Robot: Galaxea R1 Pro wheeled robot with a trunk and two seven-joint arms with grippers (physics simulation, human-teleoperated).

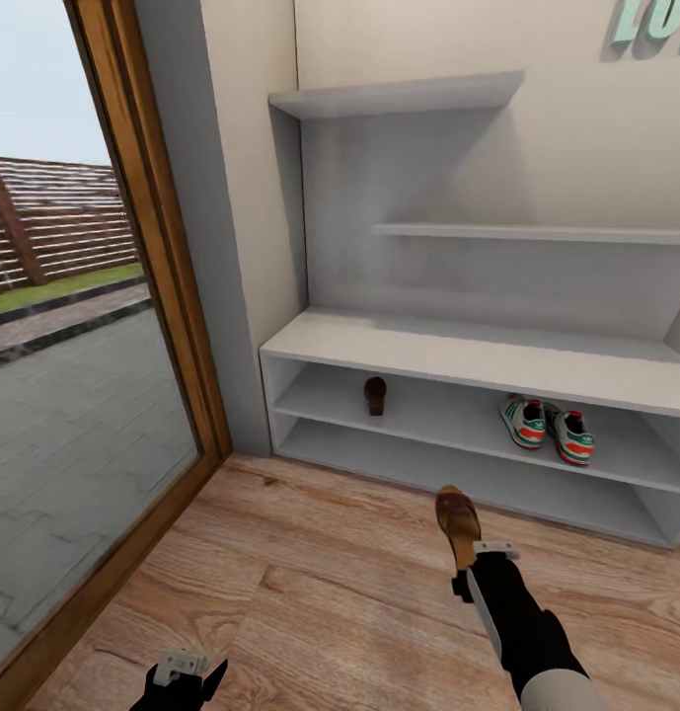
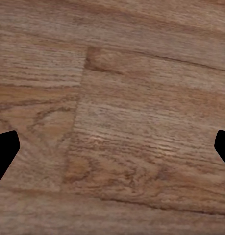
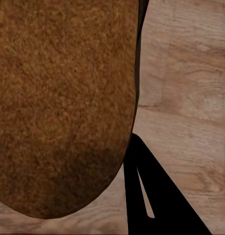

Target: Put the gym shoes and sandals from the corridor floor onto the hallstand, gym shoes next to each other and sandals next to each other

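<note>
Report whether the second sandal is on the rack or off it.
Off: the right gripper holds the sandal above the floor, short of the hallstand.

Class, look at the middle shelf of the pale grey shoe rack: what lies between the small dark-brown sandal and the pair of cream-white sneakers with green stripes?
Nothing: in the head view, the shelf is bare between sandal and sneakers.

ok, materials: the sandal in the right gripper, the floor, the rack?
Sandal: looks like dark-brown leather with a tan, suede-like insole, grainy matte texture in the right wrist view. Corridor floor: wood planks, visible grain and seams, low sheen. Hallstand: smooth, matte grey-white panels, likely painted board; can't confirm.
</note>
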